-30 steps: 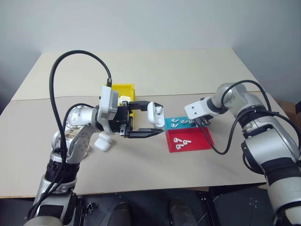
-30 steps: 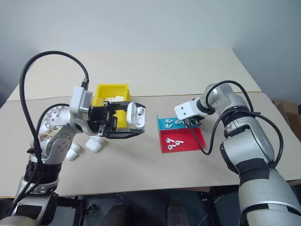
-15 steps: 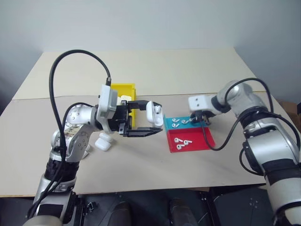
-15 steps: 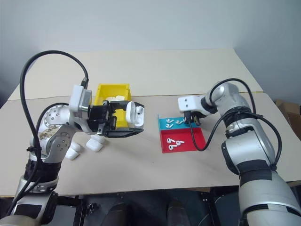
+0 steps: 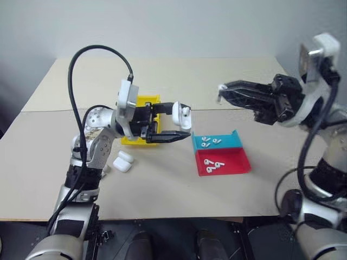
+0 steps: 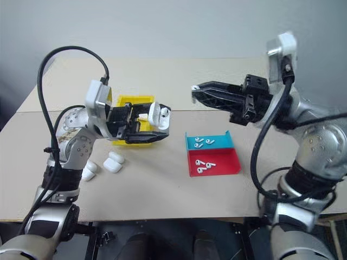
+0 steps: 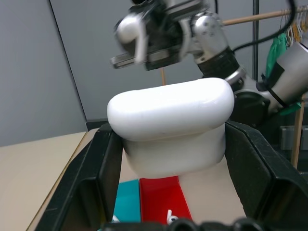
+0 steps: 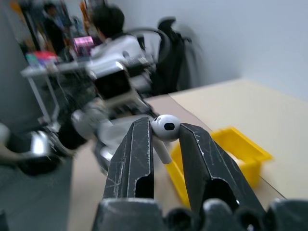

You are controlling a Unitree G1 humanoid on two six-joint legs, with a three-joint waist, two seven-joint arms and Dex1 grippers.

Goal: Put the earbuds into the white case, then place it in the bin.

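My left gripper [image 5: 183,122] is shut on a white case [image 5: 180,115] with its lid open, held above the table just right of the yellow bin [image 5: 142,102]. The left wrist view shows that case [image 7: 171,122] wedged between both black fingers. My right gripper [image 6: 196,92] is raised high over the table and points toward the left arm. It is shut on one white earbud [image 8: 165,127] at its fingertips. More earbuds lie in the teal tray [image 5: 209,142] and in the red tray [image 5: 212,164].
The teal tray [image 5: 230,140] and red tray [image 5: 236,162] sit one behind the other at centre right. Two loose white cases [image 5: 123,161] lie on the table near the left arm, and a third case [image 6: 89,172] lies beside them. A cable loops above the left arm.
My right gripper has lifted off the teal tray with an earbud, swung up and turned to point left. The left gripper with the case has barely moved. The view itself has shifted.
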